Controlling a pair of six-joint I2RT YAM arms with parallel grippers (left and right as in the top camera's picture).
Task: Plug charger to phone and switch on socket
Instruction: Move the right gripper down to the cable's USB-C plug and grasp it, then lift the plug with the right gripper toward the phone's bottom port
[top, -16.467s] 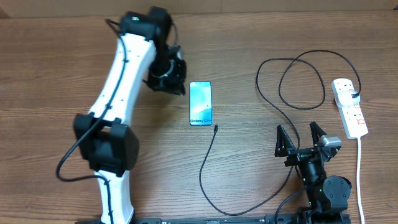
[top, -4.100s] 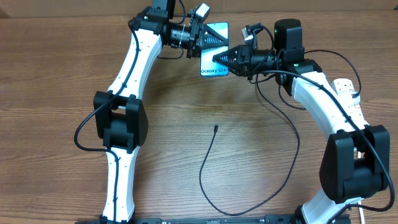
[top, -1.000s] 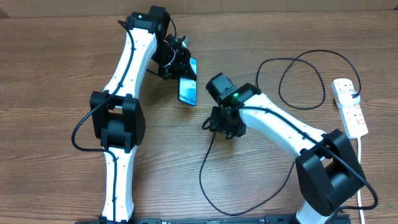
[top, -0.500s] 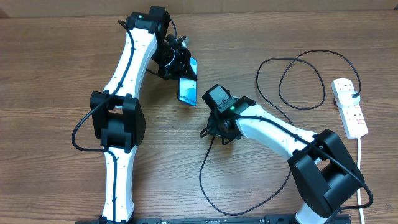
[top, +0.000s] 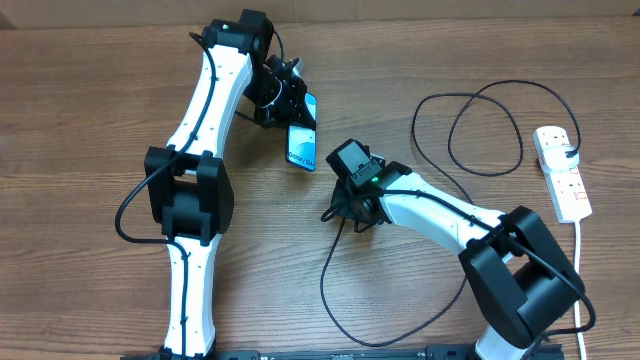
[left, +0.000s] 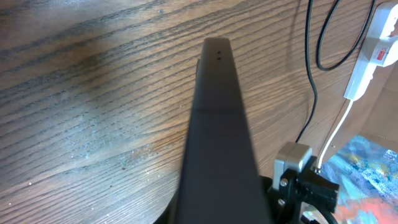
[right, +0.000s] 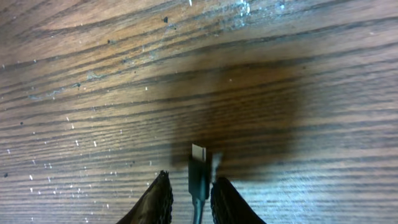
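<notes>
The phone (top: 302, 147) hangs tilted above the table, lit screen facing right, with my left gripper (top: 288, 100) shut on its upper end. In the left wrist view only its dark edge (left: 217, 124) shows, hiding the fingers. My right gripper (top: 350, 208) points down at the table over the end of the charger (top: 325, 270), a thin black cable. In the right wrist view the connector tip (right: 198, 168) lies between the fingertips of this gripper (right: 191, 178). The jaws stand narrow, a slim gap still showing on the left side. The socket (top: 562, 175) lies at the far right.
The charger cable loops across the table's right half up to a white plug in the socket. A white lead (top: 578, 270) runs from the socket toward the front edge. The socket (left: 385, 37) also shows in the left wrist view.
My right gripper has moved a long way across and down onto the cable end, and its fingers have narrowed around the connector tip. The left arm and phone have also moved.
</notes>
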